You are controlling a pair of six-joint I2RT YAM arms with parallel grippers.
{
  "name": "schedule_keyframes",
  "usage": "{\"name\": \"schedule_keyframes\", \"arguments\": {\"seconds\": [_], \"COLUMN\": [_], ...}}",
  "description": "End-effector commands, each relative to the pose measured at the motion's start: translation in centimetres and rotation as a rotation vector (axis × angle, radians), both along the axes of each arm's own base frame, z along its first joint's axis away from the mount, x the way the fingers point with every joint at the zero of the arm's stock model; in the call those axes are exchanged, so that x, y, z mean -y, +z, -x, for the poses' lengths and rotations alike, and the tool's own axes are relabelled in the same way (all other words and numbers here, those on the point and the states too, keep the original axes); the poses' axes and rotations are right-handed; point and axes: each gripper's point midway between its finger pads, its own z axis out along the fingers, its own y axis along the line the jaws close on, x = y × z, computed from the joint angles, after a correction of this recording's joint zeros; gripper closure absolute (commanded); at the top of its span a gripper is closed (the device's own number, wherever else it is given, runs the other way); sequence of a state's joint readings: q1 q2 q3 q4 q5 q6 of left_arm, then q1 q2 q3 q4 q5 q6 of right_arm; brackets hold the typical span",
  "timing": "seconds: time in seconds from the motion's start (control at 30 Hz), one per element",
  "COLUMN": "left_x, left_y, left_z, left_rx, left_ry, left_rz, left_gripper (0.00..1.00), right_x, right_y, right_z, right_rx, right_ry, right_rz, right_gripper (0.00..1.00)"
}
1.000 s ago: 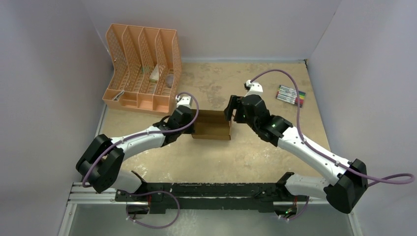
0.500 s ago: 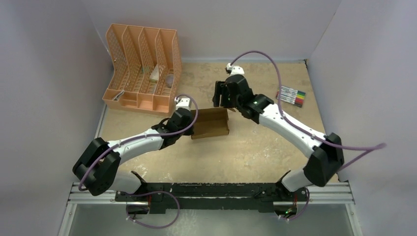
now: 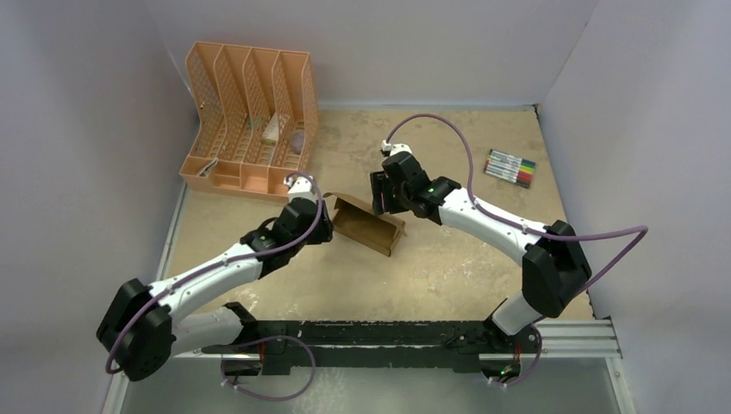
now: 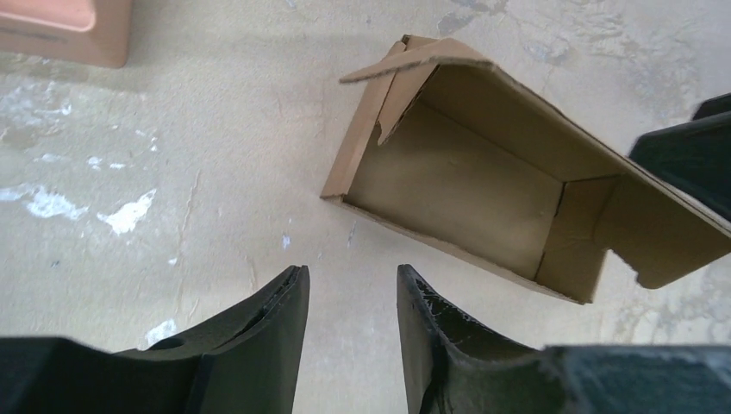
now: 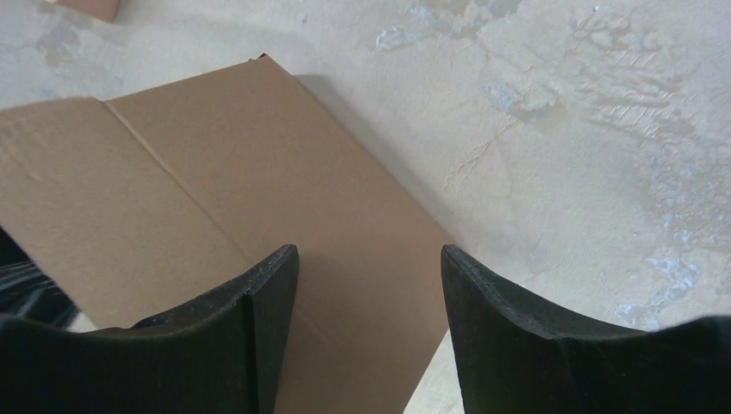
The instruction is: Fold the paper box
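The paper box is a small brown cardboard carton lying at a slant mid-table, its open side toward my left arm. In the left wrist view the paper box shows its hollow inside, with end flaps sticking out at both ends. My left gripper is open and empty, a short way off the box's near edge; from above the left gripper sits just left of the box. My right gripper is open above the box's plain outer wall, holding nothing. From above the right gripper hangs at the box's far side.
A peach-orange slotted file organizer stands at the back left; its corner shows in the left wrist view. A set of coloured markers lies at the back right. Grey walls enclose the table on three sides.
My left gripper has opened, let go of the box and drawn back to the left. The box has turned to a slant. My right arm swung left and down over the box's far side.
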State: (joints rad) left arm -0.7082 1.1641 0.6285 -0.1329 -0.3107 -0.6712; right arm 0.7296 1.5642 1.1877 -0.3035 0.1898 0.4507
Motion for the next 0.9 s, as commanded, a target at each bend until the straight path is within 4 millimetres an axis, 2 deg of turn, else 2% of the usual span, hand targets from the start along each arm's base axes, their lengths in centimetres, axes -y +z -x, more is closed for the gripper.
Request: {"name": "schedule_keyframes", "arguments": {"seconds": [0.0,0.07,0.17,0.3,0.37,0.43,0.6,0.73,0.87], "left_x": [-0.8,-1.4,-3.5,-6.1,-6.7,-6.3,-4.1,-3.4,-3.4], "left_y": [1.3,2.1,4.0,7.2,8.6,9.5,10.1,11.4,10.6], "left_z": [2.2,3.1,3.7,3.2,2.7,2.3,1.2,0.2,0.4], "left_rx": [-0.025,-0.022,0.024,0.115,0.145,0.151,0.138,0.146,0.065], "left_ry": [0.013,0.011,0.057,0.166,0.214,0.227,0.220,0.241,0.318], "left_rz": [0.068,0.083,0.062,0.043,0.044,0.066,0.154,0.190,0.223], "left_gripper": [0.57,0.57,0.54,0.37,0.29,0.28,0.32,0.31,0.29], "right_x": [0.1,0.4,0.6,0.1,-0.4,-0.7,-1.4,-2.0,-2.0], "right_y": [-0.5,-0.9,-1.5,-1.7,-1.9,-2.2,-3.2,-4.4,-3.8], "right_z": [0.7,0.8,0.9,1.2,1.4,1.7,2.1,2.7,3.3], "right_rx": [0.008,0.003,-0.002,0.003,0.006,0.008,0.031,0.022,0.014], "right_ry": [0.020,0.016,0.016,0.029,0.044,0.056,0.086,0.111,0.085], "right_rz": [0.031,0.054,0.085,0.105,0.124,0.152,0.227,0.265,0.237], "right_gripper": [0.36,0.36,0.36,0.35,0.35,0.35,0.35,0.35,0.34]}}
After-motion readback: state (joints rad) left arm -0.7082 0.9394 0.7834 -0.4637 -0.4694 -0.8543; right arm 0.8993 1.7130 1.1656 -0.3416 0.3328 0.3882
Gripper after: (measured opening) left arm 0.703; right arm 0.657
